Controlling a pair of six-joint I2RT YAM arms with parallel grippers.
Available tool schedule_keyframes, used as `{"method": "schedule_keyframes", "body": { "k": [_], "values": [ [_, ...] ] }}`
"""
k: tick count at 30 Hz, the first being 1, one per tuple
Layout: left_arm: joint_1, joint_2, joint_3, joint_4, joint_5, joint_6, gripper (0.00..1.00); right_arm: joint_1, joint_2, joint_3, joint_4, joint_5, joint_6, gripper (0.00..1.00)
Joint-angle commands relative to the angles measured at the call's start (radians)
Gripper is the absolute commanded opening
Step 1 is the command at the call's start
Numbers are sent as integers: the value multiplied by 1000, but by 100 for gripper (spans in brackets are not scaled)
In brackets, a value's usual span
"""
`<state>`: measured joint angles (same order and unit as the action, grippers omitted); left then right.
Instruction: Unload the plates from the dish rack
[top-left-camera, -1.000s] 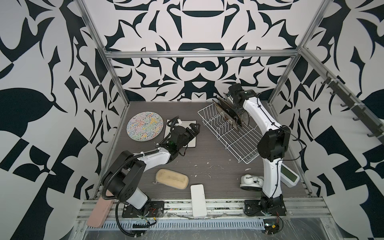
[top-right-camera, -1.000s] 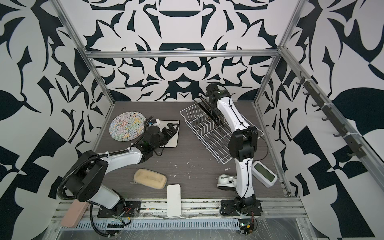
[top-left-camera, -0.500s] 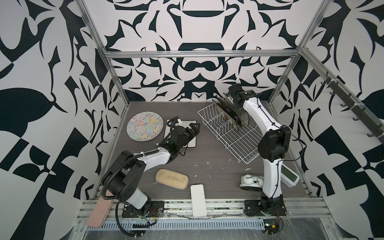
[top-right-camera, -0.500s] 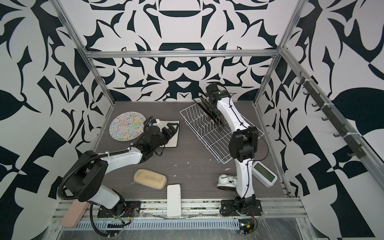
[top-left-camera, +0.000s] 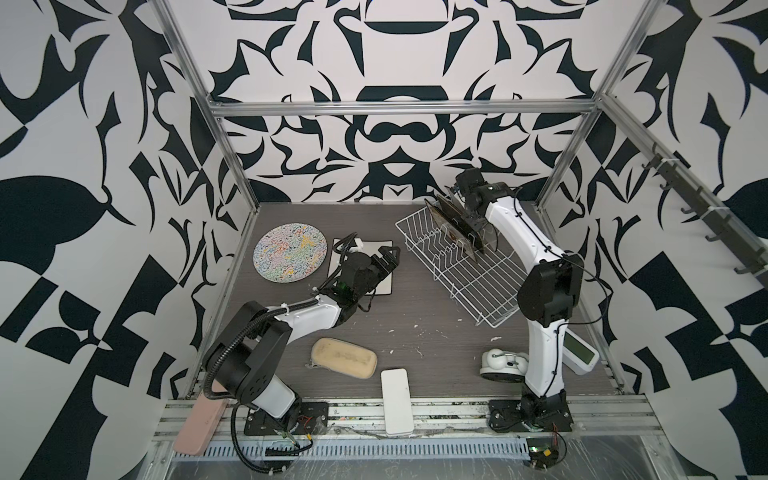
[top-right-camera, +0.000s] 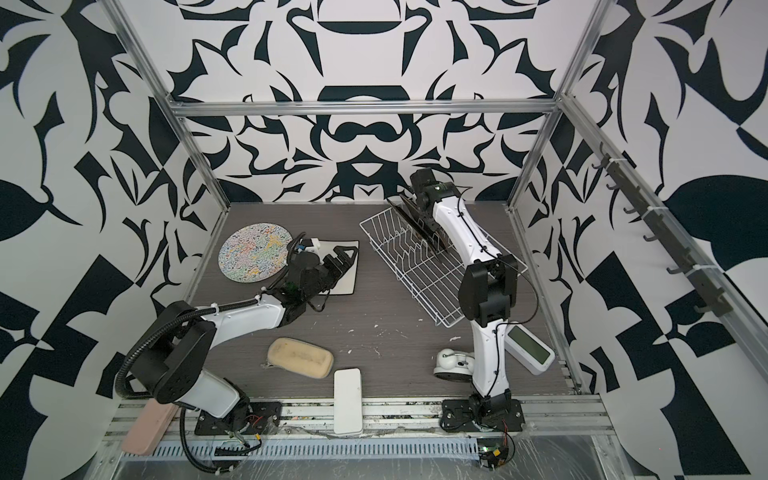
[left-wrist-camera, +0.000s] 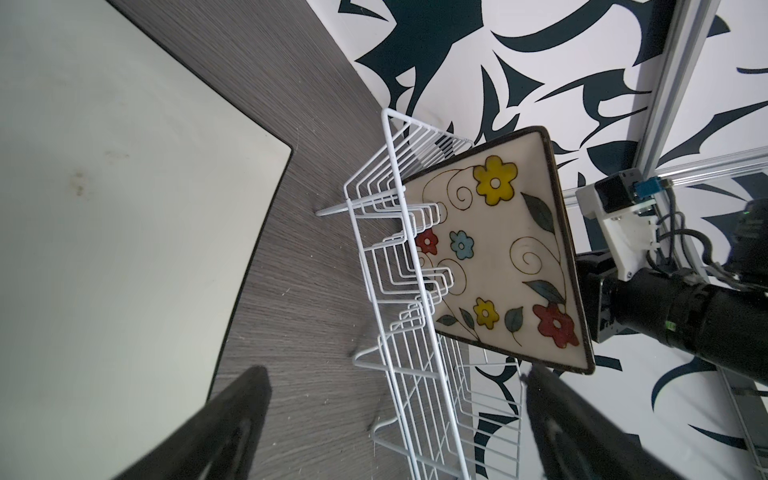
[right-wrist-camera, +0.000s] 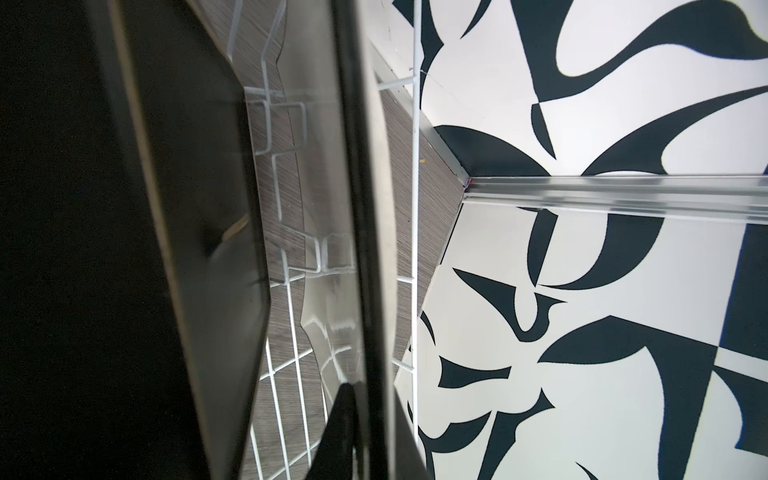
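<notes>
**Lifting an upright plate out of the dish rack**

The step in hand appears to be drawing one plate out of the far end of the dish rack (top-left-camera: 478, 286). Doing it well probably means raising the plate straight up along its own plane until its lower edge is clearing the prongs. It should be kept from knocking its neighbours, and only then swung toward the bare counter (top-left-camera: 415, 324) beside the plates already lying flat.

Nearest, the left gripper (top-left-camera: 386, 259) is hovering spread wide and holding nothing, low over the white square plate (left-wrist-camera: 124, 187). That plate is lying on the counter just beside the round squiggle-patterned plate (top-left-camera: 291, 251).

Farther back, the flowered plate (left-wrist-camera: 498, 257) is standing upright between the rack's prongs.

At the far end, the right gripper (top-left-camera: 473, 219) is clamping almost fully on the thin dark rim of an upright plate (right-wrist-camera: 361, 228) in the rack. Whether that rim belongs to the flowered plate cannot be told. A second dark plate (right-wrist-camera: 145, 208) is standing just beside the held one.
</notes>
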<state>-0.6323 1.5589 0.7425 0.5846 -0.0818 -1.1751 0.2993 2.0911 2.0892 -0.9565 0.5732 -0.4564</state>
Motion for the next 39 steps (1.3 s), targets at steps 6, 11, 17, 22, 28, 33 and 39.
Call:
{"method": "schedule_keyframes", "body": {
  "k": [6,11,17,22,28,33,39],
  "values": [
    [4,-19,-9,12,-3,-1,100,17,-112,2,27,63,-65,0],
    [5,-18,-10,12,-1,-1,99,17,-138,-16,37,60,-67,0],
    [5,-19,-8,12,1,-3,99,16,-163,-32,66,66,-73,0],
    [2,-19,-6,12,1,-3,99,16,-194,-40,68,29,-60,0],
    [-4,-16,-4,12,-1,-3,99,17,-224,-54,96,11,-39,0],
    [-5,-17,-2,12,-1,-3,99,17,-246,-65,121,-14,-19,0],
    [-5,-25,-3,11,-3,-1,99,16,-263,-72,135,-13,-14,0]
  ]
}}
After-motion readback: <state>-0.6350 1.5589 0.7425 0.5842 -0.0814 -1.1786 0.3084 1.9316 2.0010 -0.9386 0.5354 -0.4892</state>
